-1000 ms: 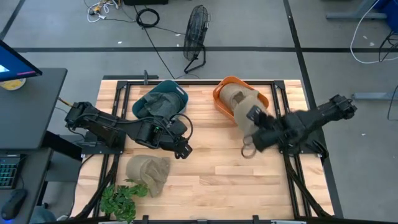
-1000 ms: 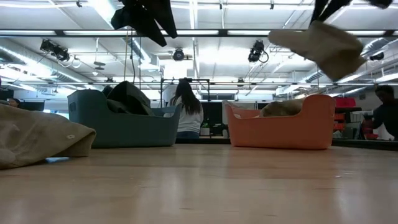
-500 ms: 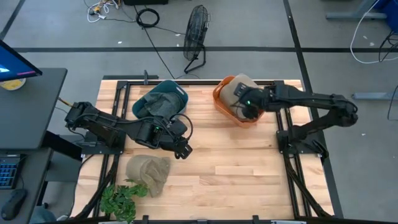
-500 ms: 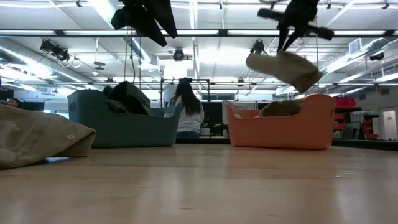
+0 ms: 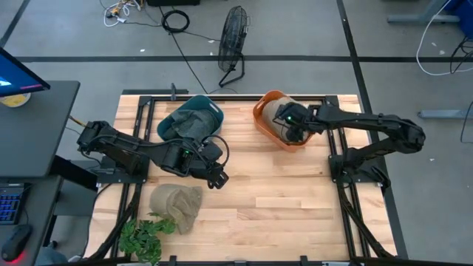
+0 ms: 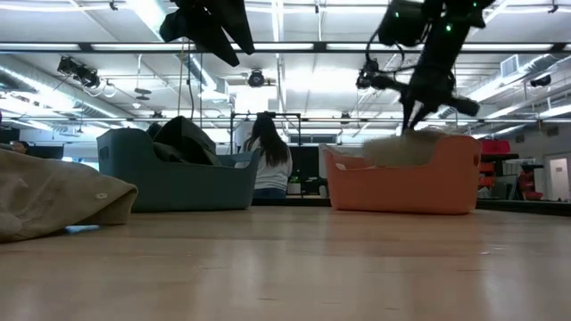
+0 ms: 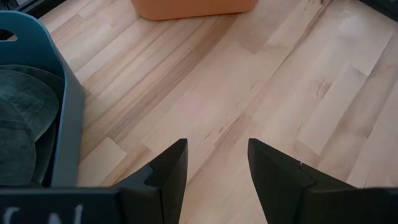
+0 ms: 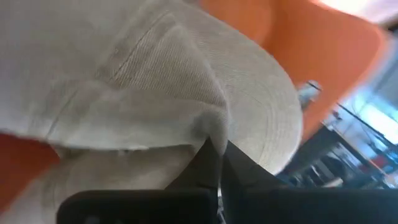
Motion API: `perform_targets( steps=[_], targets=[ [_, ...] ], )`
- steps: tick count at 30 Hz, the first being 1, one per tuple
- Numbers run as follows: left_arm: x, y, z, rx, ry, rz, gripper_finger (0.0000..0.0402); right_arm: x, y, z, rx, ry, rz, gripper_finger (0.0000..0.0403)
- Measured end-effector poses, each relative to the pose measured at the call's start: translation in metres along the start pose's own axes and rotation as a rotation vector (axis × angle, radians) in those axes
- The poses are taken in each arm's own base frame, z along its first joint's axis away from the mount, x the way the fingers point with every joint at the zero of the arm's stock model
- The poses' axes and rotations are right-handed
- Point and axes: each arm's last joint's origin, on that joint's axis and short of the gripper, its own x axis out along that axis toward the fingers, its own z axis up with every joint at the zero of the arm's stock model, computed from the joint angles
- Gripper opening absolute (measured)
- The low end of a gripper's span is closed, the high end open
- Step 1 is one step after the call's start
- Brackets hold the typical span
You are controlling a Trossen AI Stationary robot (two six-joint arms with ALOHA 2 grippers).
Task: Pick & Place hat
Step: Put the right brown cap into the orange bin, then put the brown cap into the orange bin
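Observation:
My right gripper [image 5: 293, 127] reaches over the orange basket [image 5: 260, 117] at the table's far side and is shut on a beige hat [image 5: 278, 112]. In the low view this hat [image 6: 400, 148] sits at the rim of the orange basket [image 6: 401, 183] under the gripper [image 6: 413, 125]. A second beige hat [image 5: 177, 206] lies flat on the table near the left front; it also shows in the low view [image 6: 53, 201]. My left gripper [image 5: 216, 176] hovers open over the table's middle left [image 7: 214, 165], touching nothing. My right gripper [image 8: 214, 148] pinches a raised fold of the beige hat's cloth [image 8: 208, 124] between its two fingers, next to the curved brim [image 8: 273, 118]. It comes from above, pointing down. The hat rests inside the orange basket [image 8: 323, 56], on more beige cloth beneath it.
A blue basket [image 5: 211, 111] holding dark green hats [image 5: 185, 127] stands at the far left, seen also in the left wrist view [image 7: 65, 112]. A green plant [image 5: 144, 238] sits at the near left corner. Bare wood [image 5: 281, 199] spreads across the middle and right.
My right gripper carried the beige hat from above the table's right side toward the far edge and left, over the orange basket, then lowered it into the basket. It stayed shut on the hat, which went from hanging high to resting in the basket.

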Motion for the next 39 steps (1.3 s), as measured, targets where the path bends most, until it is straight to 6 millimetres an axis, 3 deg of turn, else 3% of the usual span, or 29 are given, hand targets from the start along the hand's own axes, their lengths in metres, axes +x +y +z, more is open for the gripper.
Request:
perform_targets(
  steps=[5,9,21,26,31,35,39],
  targets=[
    [0.0,0.0,0.0,0.0,0.0,0.0,0.0172,0.02,0.024,0.012,-0.023,-0.046,0.086,0.0],
    [0.0,0.0,0.0,0.0,0.0,0.0,0.0172,0.031,0.034,0.019,0.063,-0.038,0.084,0.0018],
    [-0.001,-0.001,-0.001,0.0,0.056,-0.048,0.0172,0.027,0.022,0.017,0.275,-0.031,0.012,0.0102],
    [-0.01,0.004,-0.002,0.001,0.143,-0.111,0.0172,0.01,0.014,0.015,0.396,-0.023,0.043,0.0112],
    [-0.023,0.008,-0.003,-0.086,0.273,-0.223,0.0172,-0.022,-0.002,0.016,0.547,-0.057,0.045,0.0113],
    [-0.023,0.008,-0.012,-0.17,0.426,-0.227,0.0172,-0.053,-0.016,0.022,0.742,-0.186,0.032,0.0114],
    [-0.02,0.007,-0.026,-0.197,0.513,-0.117,0.0172,-0.082,-0.03,0.032,0.928,-0.395,0.042,0.0114]
  ],
)
